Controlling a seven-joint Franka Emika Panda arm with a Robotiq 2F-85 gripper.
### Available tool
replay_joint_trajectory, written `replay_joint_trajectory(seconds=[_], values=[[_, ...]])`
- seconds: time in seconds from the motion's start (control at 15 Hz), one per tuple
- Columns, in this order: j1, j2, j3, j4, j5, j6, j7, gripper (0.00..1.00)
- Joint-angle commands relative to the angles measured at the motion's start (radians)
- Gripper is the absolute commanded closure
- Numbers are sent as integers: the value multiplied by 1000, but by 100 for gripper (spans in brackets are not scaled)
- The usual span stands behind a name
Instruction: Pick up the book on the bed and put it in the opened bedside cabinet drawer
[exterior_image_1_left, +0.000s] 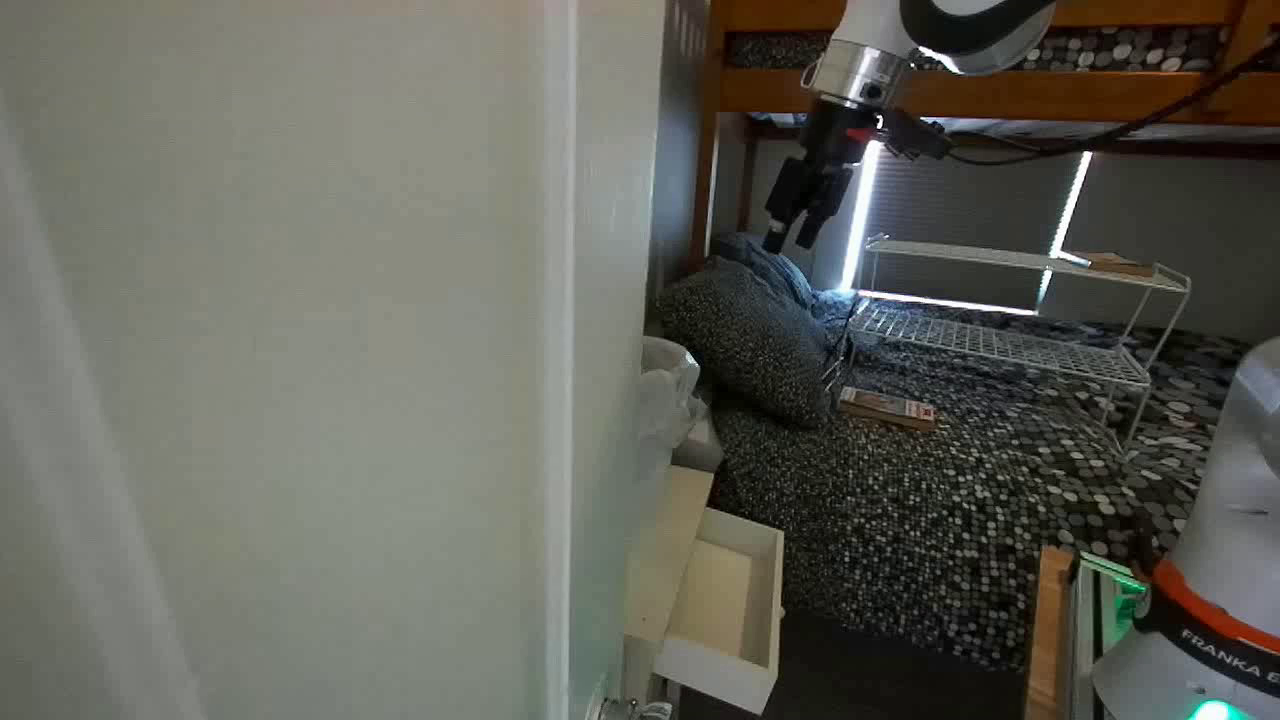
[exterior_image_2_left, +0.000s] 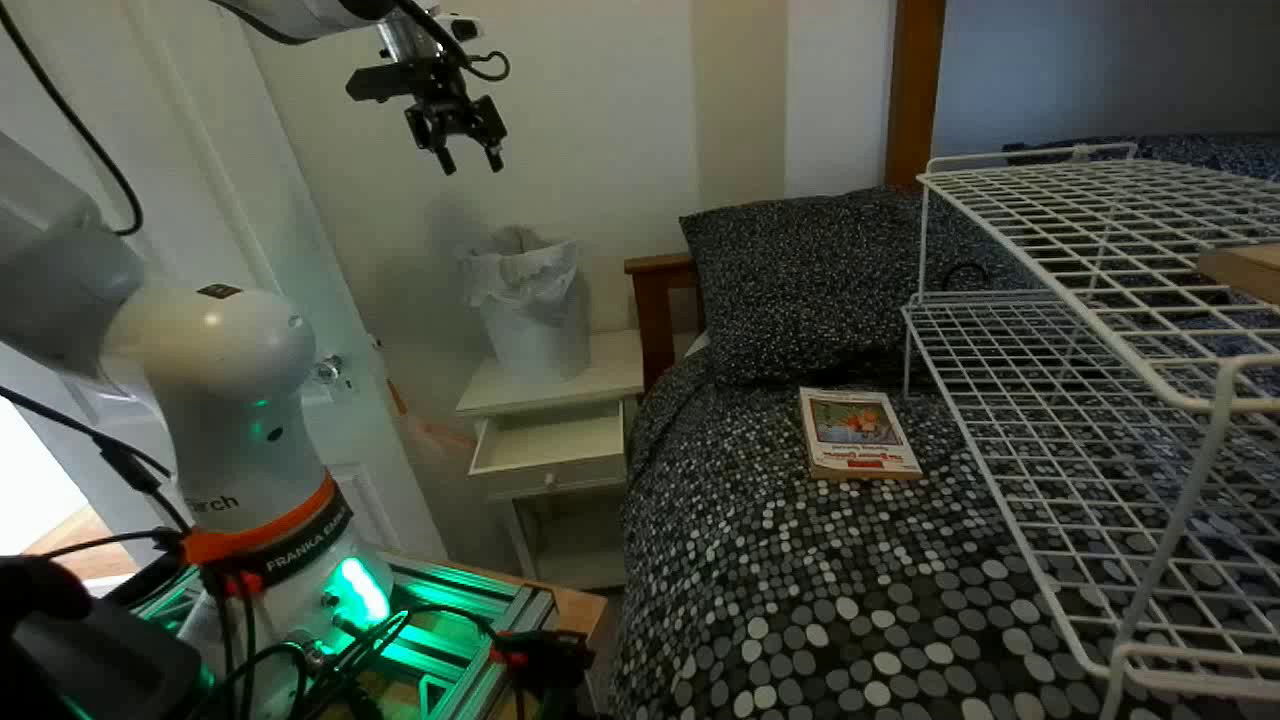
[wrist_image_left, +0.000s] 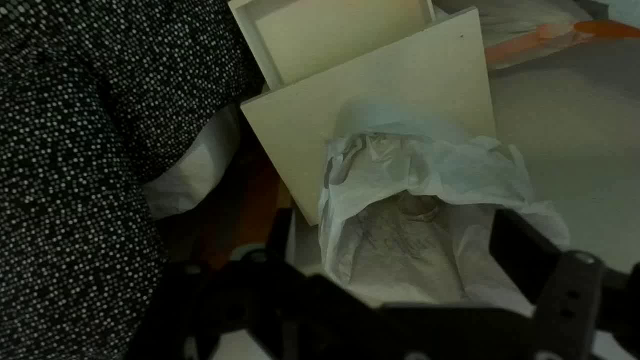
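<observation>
Black gripper (exterior_image_2_left: 471, 163) fingers (wrist_image_left: 522, 255) hang parted in mid-air, higher than the bag-lined white bin (exterior_image_2_left: 540, 340) on the low white cabinet (exterior_image_2_left: 612, 362), whose shallow cream drawer (exterior_image_1_left: 722, 600) juts past its edge. On the black-and-white speckled bed (exterior_image_2_left: 735, 560) lies a rectangular white-covered book (exterior_image_2_left: 860, 435), open room between it and the cabinet-side edge.

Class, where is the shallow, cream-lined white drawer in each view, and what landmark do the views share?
In an exterior view: shallow white drawer, bottom, just right of centre.
In an exterior view: drawer, left of centre, below mid-height.
Wrist view: drawer, top, cut off by the edge.
Shared landmark: white plastic-lined bin.
</observation>
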Motion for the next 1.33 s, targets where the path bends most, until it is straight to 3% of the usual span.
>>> replay_joint_trajectory(seconds=[0.0,0.53,1.07,1.27], values=[[5,1,-4,2,-3,-2,2,0],[-19,33,-25,29,-27,2,-14,0],[-172,254,-190,161,-216,-4,-138,0],[-213,375,-224,199,-311,56,-158,0]])
